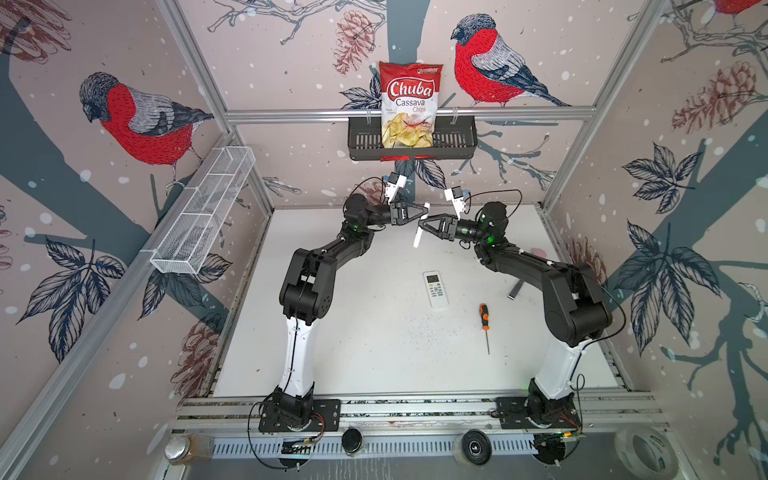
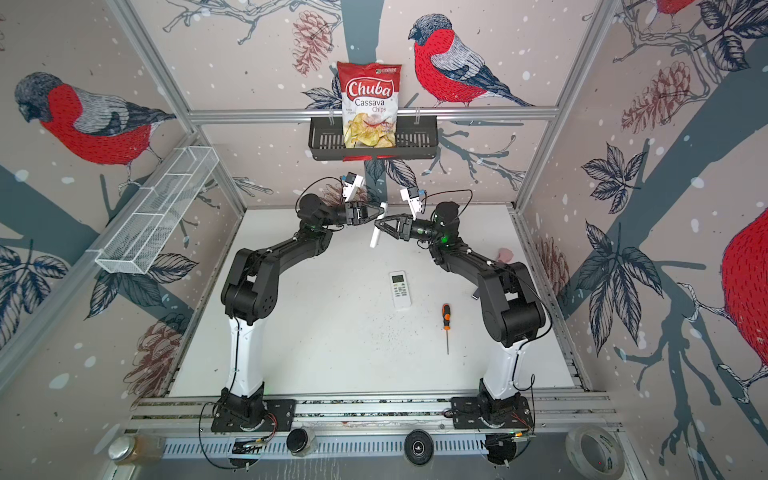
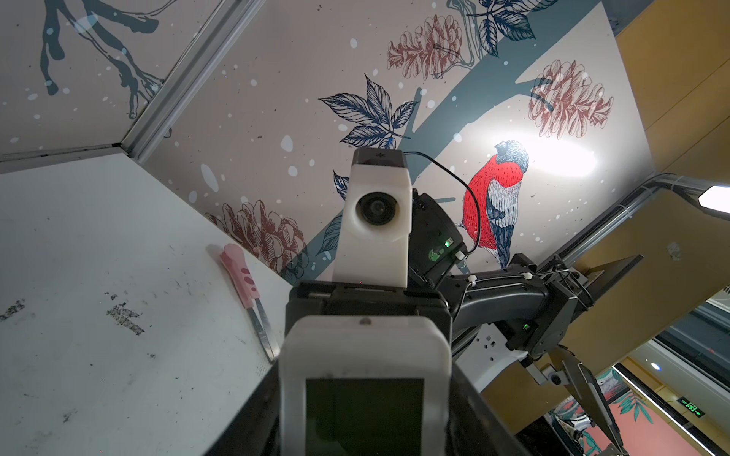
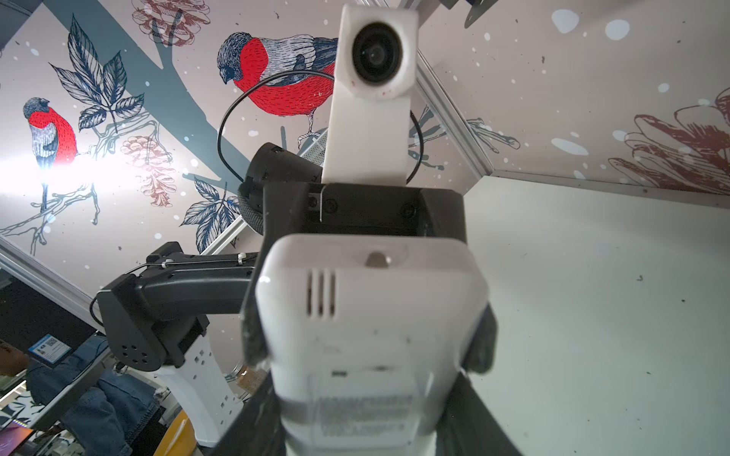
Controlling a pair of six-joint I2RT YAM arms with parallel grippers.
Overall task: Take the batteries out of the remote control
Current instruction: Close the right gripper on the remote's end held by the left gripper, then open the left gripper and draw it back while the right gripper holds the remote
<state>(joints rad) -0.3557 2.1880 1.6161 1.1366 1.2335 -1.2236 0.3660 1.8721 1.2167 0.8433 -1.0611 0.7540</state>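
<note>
Remote was held above the table, in the upper centre of both top views, tilted and taken from two sides. Shape: a slim white plastic slab with rounded corners, smooth but scuffed.

Face side was shown in the left wrist view: a dark rectangular display and a small emitter bump on the top edge. Back side was shown in the right wrist view: three narrow vent slots and a printed label lower down, blurred.

Left gripper: jaws were set partway, with the black fingers clenched on the remote's long edges.

Right gripper: jaws were set partway from the opposite side. Its grey fuzzy pads were seen pressed against both edges, so the same remote was grasped here too.

Batteries: hidden in every view. The back of the remote looked closed, but the lower part was too blurred to be sure.

Second remote: white, laid flat on the table at frame centre with its display and button rows up, well apart from both grippers.

Screwdriver: an orange-and-black handle and a thin steel shaft, laid near the second remote, to its lower right.

Pink-handled tool: flat metal blades, laid by the table's edge near the wall.

Table surface: matte white, marked with black specks and smudges.
</note>
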